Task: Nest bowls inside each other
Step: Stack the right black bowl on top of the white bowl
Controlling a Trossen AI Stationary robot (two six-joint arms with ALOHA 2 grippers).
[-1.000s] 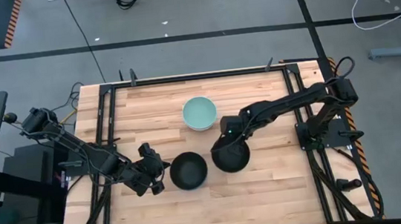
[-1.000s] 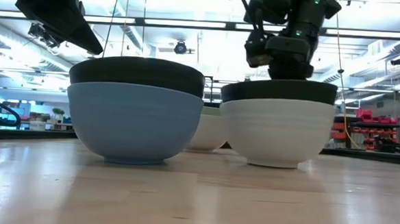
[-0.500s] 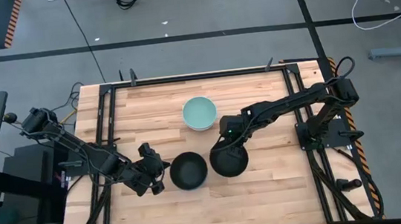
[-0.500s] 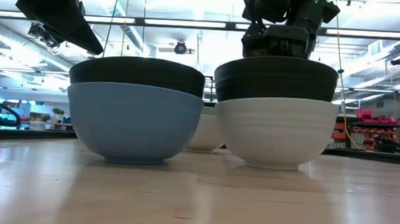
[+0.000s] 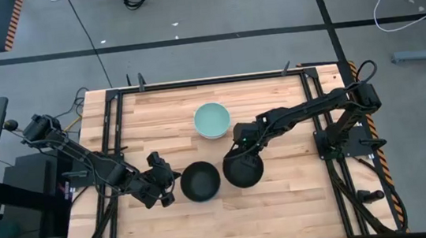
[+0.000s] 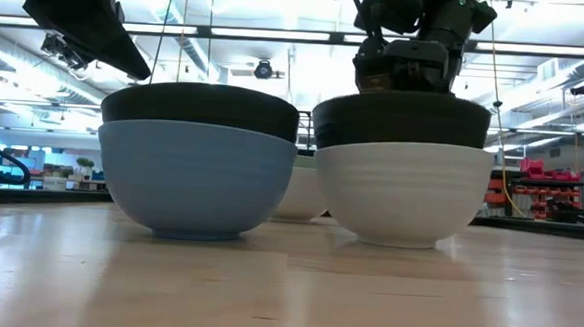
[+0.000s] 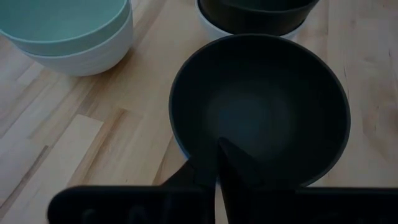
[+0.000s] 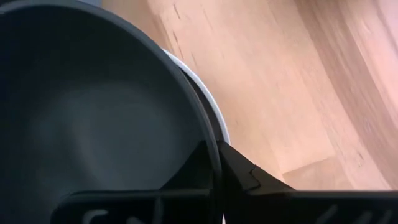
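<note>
The left black bowl [image 5: 200,180] sits nested in the blue bowl [image 6: 196,184]. My left gripper [image 5: 173,177] is at its left rim, shut on nothing. To its right, a second black bowl [image 5: 244,171] sits in a white bowl [image 6: 403,194], standing high above the white rim. My right gripper [image 5: 238,156] is shut on the far rim of this bowl. The mint green bowl [image 5: 211,120] rests nested in the other white bowl [image 7: 93,56], farther back on the table. My left gripper hovers just above the left black bowl's rim [image 7: 200,182] on the bowl's left side, its empty fingers together, slanting down from the left. The bowl stays seated in the blue bowl. My right gripper pinches the right black bowl's far rim [image 8: 213,146], one finger inside and one finger [image 8: 242,169] outside, coming from above. The bowl hangs upright, its lower part inside the white bowl, whose rim [image 8: 217,121] shows just beside it.
The two stacks stand almost side by side near the table's middle [image 5: 222,177]. Bare wood lies toward the near edge [image 5: 224,221] and the far corners. Black frame rails [image 5: 119,129] run along the table's sides.
My right gripper has drawn its black bowl up, so it stands higher out of the white bowl than a second ago, and the pair has shifted slightly toward the left stack. In the last half second it has held still.
</note>
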